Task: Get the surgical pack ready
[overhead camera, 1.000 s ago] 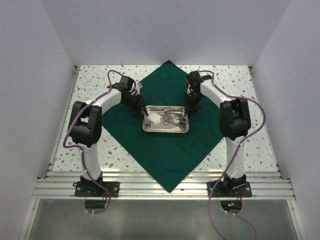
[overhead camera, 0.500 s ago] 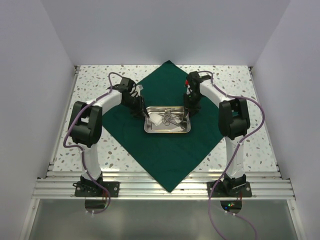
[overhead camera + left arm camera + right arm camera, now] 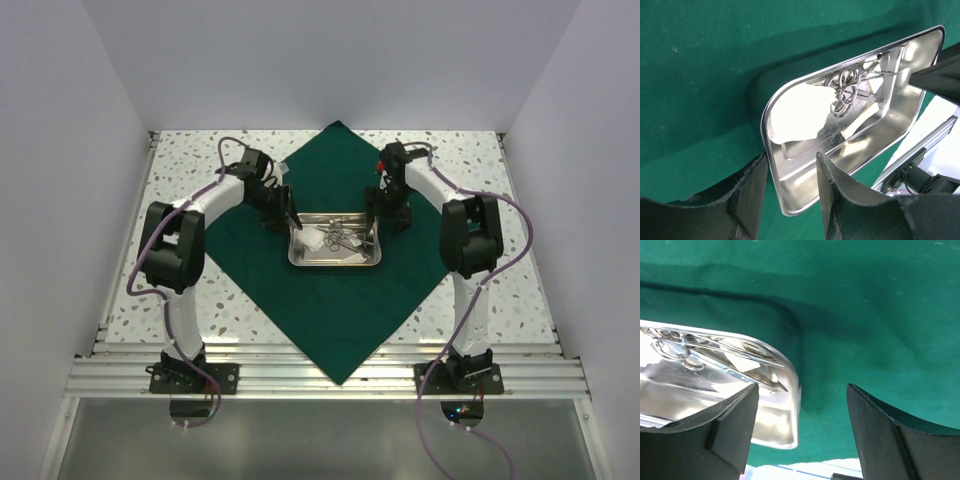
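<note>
Sitting at the centre of the dark green drape [image 3: 340, 320], the small metal tray [image 3: 335, 263] carries steel scissor-like instruments [image 3: 347, 236] and white gauze [image 3: 313, 239]. The drape lies as a diamond on the bench [image 3: 470, 160], corners at 12, 3, 6 and 9 o'clock, probably so that each can fold over the tray. The left gripper [image 3: 790, 165] stands at the tray's 9 o'clock end, jaws spread, with the rim passing between them unclamped. The right gripper [image 3: 802, 390], at 3 o'clock, has its jaws wide apart, straddling the tray's corner and seemingly clear of it. The tray looks set down and centred, so wrapping would come next.
</note>
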Motion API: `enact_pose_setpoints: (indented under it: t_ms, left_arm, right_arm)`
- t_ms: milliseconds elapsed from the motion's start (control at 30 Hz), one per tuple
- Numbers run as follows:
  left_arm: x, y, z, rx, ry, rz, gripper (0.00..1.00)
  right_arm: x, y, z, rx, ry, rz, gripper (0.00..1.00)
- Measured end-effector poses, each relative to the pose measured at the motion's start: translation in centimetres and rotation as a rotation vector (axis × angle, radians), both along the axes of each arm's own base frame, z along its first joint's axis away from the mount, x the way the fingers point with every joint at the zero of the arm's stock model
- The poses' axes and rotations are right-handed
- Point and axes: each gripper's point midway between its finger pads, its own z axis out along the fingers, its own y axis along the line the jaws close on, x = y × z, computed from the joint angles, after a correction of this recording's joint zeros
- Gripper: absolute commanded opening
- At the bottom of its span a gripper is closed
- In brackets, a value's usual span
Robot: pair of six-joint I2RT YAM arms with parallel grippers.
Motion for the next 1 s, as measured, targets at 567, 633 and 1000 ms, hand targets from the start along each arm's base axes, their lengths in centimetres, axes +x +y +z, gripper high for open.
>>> enact_pose_setpoints:
  t_ms: [567,633,1000]
  left_arm:
    - [-0.5,0.1,-0.9,0.005,0.002,-0.058,0.47]
    - [-0.6,0.1,-0.9,0.001,0.004,-0.061,0.46]
    - [-0.9,-0.4,-1.6,-0.015,0.026,-0.073,0.45]
  right_arm:
    - [-0.2,-1.8,1.5,-0.001,0.022,-0.031,0.85]
    - [-0.1,-1.8,1.8,0.001,0.017,-0.032,0.85]
    - [0.1,-1.7,2.6,0.007,0.009,-0.033,0.85]
